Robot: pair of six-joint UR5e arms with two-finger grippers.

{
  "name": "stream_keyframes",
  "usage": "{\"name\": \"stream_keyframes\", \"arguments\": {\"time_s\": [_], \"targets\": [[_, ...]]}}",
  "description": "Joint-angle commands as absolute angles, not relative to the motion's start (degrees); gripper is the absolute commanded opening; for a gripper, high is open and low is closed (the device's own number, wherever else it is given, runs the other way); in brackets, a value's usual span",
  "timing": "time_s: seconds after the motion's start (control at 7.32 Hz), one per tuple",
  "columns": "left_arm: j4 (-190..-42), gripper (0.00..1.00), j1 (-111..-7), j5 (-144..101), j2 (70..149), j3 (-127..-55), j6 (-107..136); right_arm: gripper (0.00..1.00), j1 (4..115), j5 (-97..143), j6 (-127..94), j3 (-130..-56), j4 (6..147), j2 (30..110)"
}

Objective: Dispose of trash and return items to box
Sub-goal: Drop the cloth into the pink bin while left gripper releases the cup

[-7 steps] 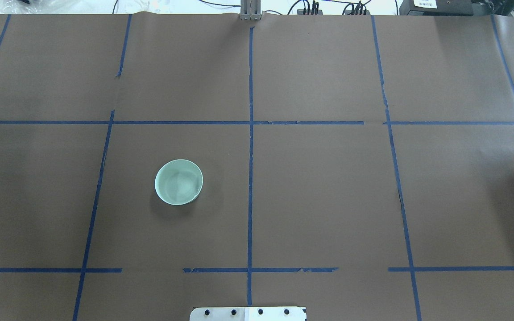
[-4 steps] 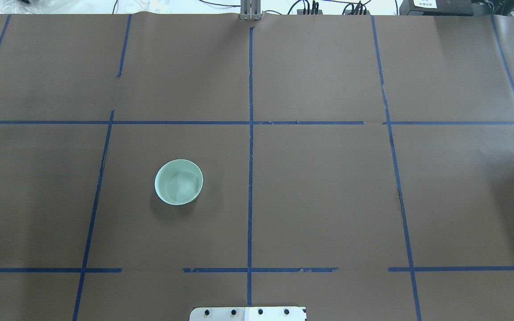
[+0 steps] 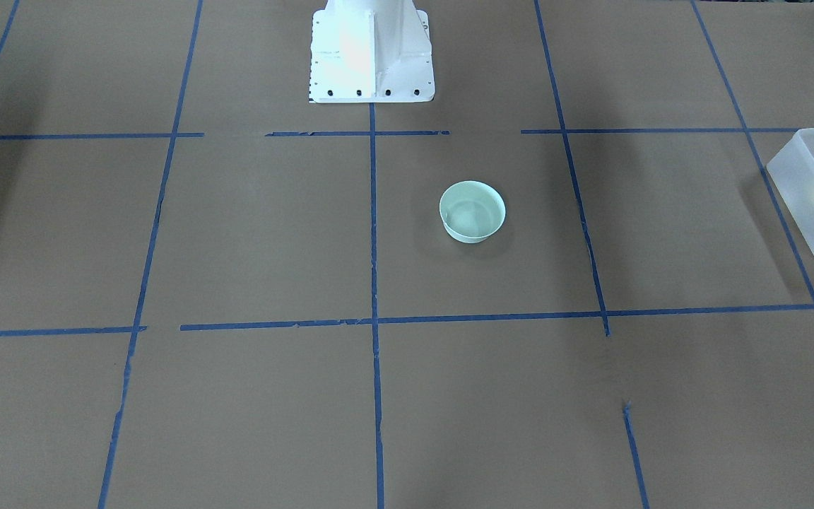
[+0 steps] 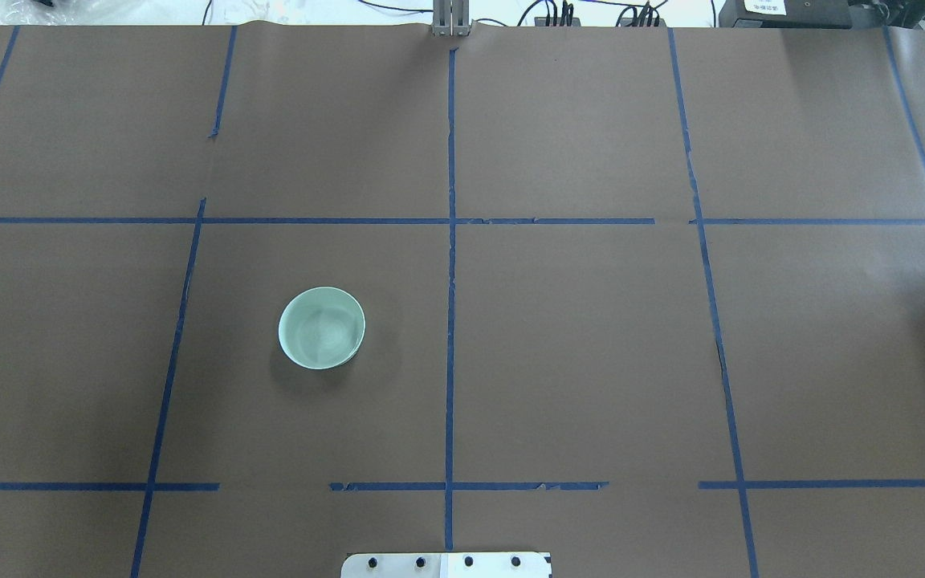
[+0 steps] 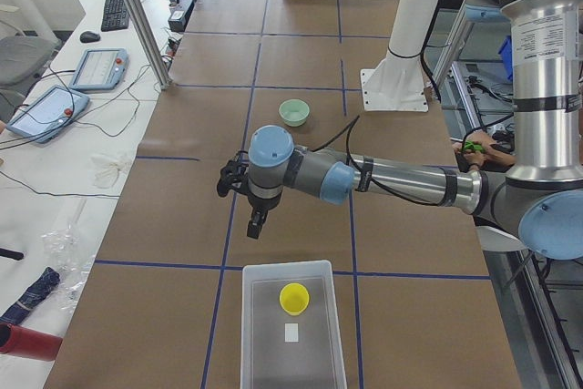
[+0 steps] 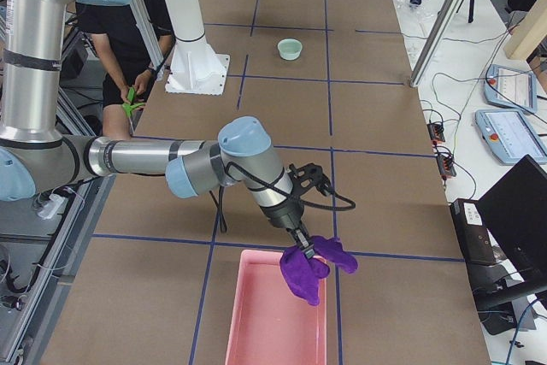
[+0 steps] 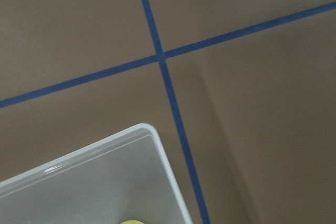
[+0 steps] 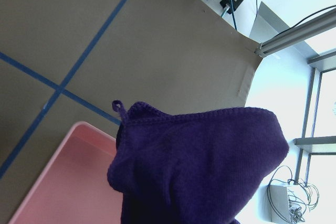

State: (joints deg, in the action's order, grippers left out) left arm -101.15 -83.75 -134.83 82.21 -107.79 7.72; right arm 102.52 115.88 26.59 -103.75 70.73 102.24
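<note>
- Progress, by my reading: about halfway.
- Cup (image 5: 293, 298): stands upright in the box (image 5: 319, 357) at the table's (image 4: 591, 361) left-end edge. That item looks done.
- Bowl (image 4: 322, 327): alone on the table's left half, well in from every edge. Not yet boxed.
- Cloth (image 6: 312, 267): hangs from the right gripper (image 6: 301, 244) over a corner of the pink bin (image 6: 256, 314) at the right-end edge. Likely the trash, not yet dropped.
- Right jaws: cloth hangs at their tips, and they are nearly closed.
- Left gripper (image 5: 258, 225): hovers just beside the box and carries nothing I can see. Jaw opening cannot be told.
- Materials:
  - Cup is smooth yellow plastic, a tapered tumbler.
  - Bowl is pale mint, round and glossy.
  - Box is frosted, translucent, with round corners.
  - Cloth is a purple knit, limp and folded.
  - Bin is rigid pink plastic.
</note>
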Motion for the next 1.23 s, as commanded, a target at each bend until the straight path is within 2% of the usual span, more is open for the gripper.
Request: {"name": "stream_keyframes", "arguments": {"time_s": [0.0, 0.27, 0.41, 0.55, 0.96, 1.09], "targets": [[-101.77, 1.00, -77.47, -134.82, 84.09, -113.62, 19.63, 0.00, 104.15, 116.27, 29.27, -94.44, 70.40, 101.60], [-102.48, 1.00, -72.18, -134.91, 87.35, -115.04, 27.04, 0.00, 104.15, 116.54, 28.75, -89.66, 70.31, 101.60], [-105.87, 1.00, -68.50, -134.83, 88.49, -115.48, 33.77, 0.05, 104.06, 118.54, 27.70, -87.91, 70.49, 101.60], [-108.69, 1.00, -64.64, -134.74, 90.25, -115.49, 40.36, 0.99, 103.98, 120.57, 26.03, -87.80, 70.49, 101.51], [-108.81, 1.00, -51.64, -127.22, 99.90, -115.58, 59.44, 1.00, 101.88, 132.06, 11.82, -88.59, 72.15, 100.38], [-108.81, 1.00, -48.29, -125.00, 101.93, -115.49, 64.29, 1.00, 100.82, 132.80, 11.34, -90.25, 77.81, 98.20]]}}
